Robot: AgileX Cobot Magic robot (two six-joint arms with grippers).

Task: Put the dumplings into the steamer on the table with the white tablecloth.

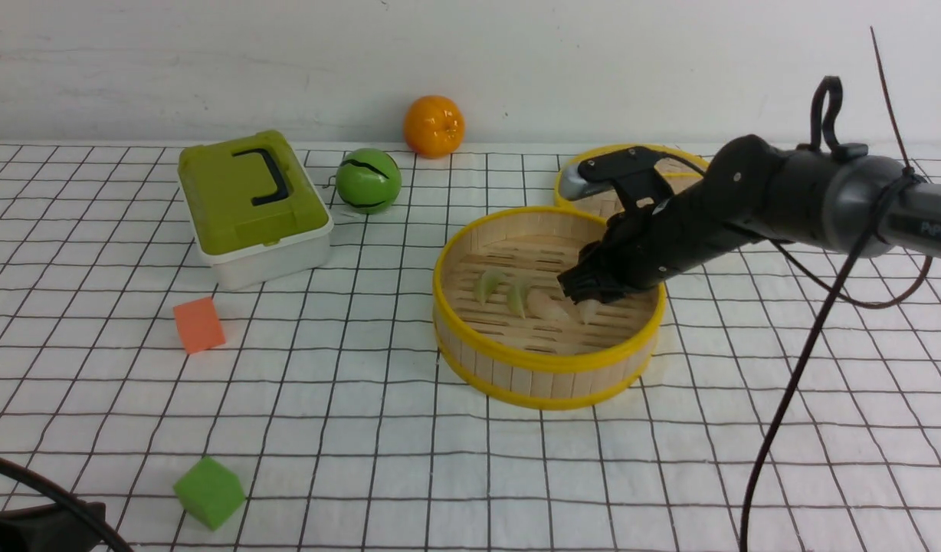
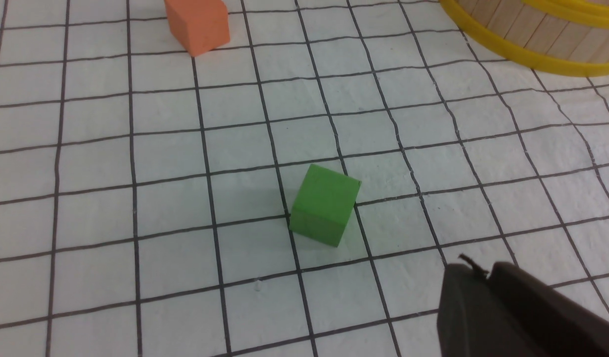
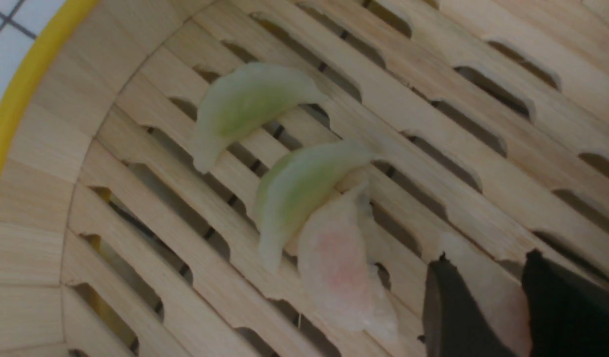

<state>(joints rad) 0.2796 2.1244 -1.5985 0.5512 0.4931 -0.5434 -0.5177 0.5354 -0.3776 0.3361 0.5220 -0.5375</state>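
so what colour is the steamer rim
The steamer rim is yellow, clearest in the front view.

Green and pink dumplings (image 1: 518,297) sit inside the steamer (image 1: 532,379).

Robot lab — gridded tablecloth (image 1: 363,460), white wall (image 1: 210,61)

A white gridded tablecloth (image 1: 348,429) covers the surface (image 1: 823,491). On it stand the steamer (image 1: 532,376), a lid (image 1: 602,204) behind it; a green-lidded box (image 1: 248,203), green ball (image 1: 368,181), orange (image 1: 434,126); an orange cube (image 1: 198,325), a green cube (image 1: 209,492) nearer.
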